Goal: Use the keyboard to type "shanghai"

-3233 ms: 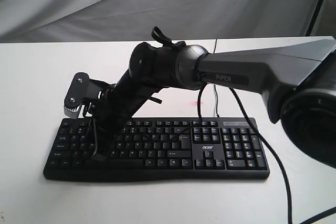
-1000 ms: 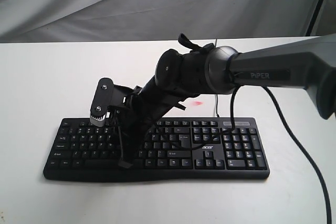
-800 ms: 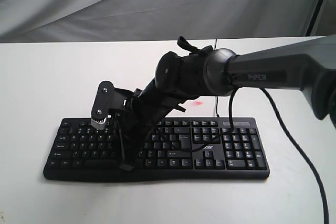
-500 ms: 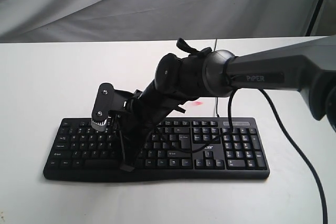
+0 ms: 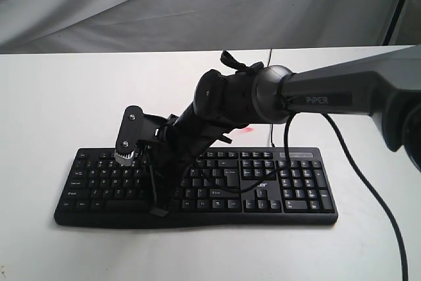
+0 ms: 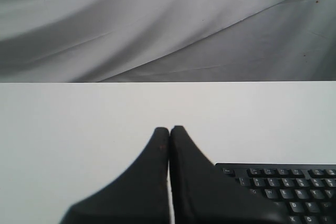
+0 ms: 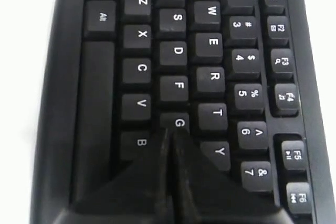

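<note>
The black keyboard [image 5: 197, 192], with a white "acer" logo [image 5: 260, 185], lies lengthwise left-to-right on the tabletop [image 5: 59, 97], number pad [image 5: 301, 185] rightward. My right gripper [image 7: 171, 132], jaws pressed together, points at the G key [image 7: 179, 123]; its arm [image 5: 342, 93] reads "PIPER". My left gripper [image 6: 169, 129] has its jaws closed too.

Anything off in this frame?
Nothing spilled or damaged; the keyboard sits straight. Only oddity: a loose cable from the right arm droops low over the keys by the acer logo; can't tell if it touches.

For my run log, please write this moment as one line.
right gripper: shut, tips at G key, press unclear | left gripper: shut, above table, beside keyboard
</note>
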Tool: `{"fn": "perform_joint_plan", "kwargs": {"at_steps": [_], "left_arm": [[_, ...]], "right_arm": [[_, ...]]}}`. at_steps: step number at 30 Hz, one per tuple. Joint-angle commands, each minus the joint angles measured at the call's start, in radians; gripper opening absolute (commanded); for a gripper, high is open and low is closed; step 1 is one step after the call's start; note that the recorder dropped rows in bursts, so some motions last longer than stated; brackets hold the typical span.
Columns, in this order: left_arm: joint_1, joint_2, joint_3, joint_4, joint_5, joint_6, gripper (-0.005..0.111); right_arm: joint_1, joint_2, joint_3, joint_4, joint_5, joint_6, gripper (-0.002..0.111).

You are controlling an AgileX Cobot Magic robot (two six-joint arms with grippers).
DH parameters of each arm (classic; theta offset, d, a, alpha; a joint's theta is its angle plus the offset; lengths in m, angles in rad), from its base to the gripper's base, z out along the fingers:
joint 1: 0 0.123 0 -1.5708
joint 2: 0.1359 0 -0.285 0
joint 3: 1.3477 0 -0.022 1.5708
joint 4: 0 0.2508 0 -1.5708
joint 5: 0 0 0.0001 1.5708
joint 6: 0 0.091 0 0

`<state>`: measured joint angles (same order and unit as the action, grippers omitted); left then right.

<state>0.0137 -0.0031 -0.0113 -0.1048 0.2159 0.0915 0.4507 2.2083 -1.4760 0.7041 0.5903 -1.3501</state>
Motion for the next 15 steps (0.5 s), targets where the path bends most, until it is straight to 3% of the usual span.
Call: {"fn": "perform_joint_plan", "kwargs": {"at_steps": [1, 15], "left_arm": [[-0.004, 0.003, 0.001, -0.004, -0.003, -0.001, 0.001], [-0.004, 0.003, 0.001, -0.004, -0.003, -0.001, 0.001]], "right_arm": [[-0.003, -0.036, 0.002, -0.004, 0.000, -0.006, 0.000], [0.016, -0.062, 0.002, 0.037, -0.021, -0.006, 0.000]]}}
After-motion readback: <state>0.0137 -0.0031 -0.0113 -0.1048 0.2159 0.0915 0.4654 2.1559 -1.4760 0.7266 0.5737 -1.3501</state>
